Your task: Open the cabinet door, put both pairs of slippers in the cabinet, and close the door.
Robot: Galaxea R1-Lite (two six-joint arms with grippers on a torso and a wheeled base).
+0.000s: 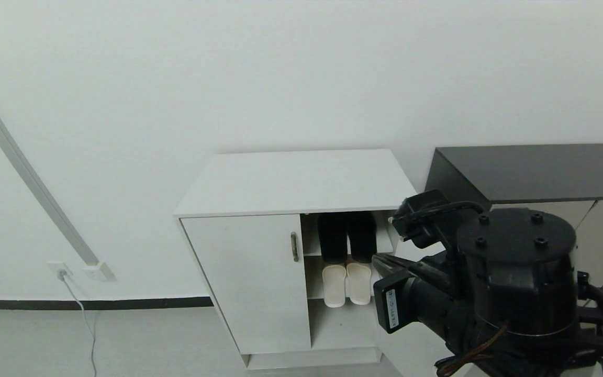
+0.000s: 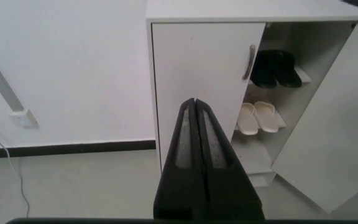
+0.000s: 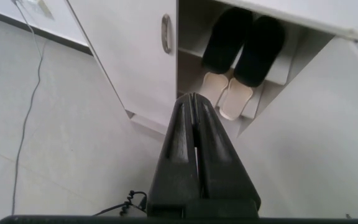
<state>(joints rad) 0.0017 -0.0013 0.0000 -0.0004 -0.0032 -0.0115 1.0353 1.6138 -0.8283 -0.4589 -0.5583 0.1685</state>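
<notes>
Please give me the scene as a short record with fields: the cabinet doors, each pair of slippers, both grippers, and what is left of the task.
Cabinet: white, standing on the floor
Left door: closed
Right door: open, swung out
Black slippers: on the upper shelf, side by side
White slippers: on the middle shelf, side by side
Left gripper: fingers shut, empty, apart from the cabinet
Right gripper: fingers shut, empty, before the open side
Left to do: close the right door
</notes>
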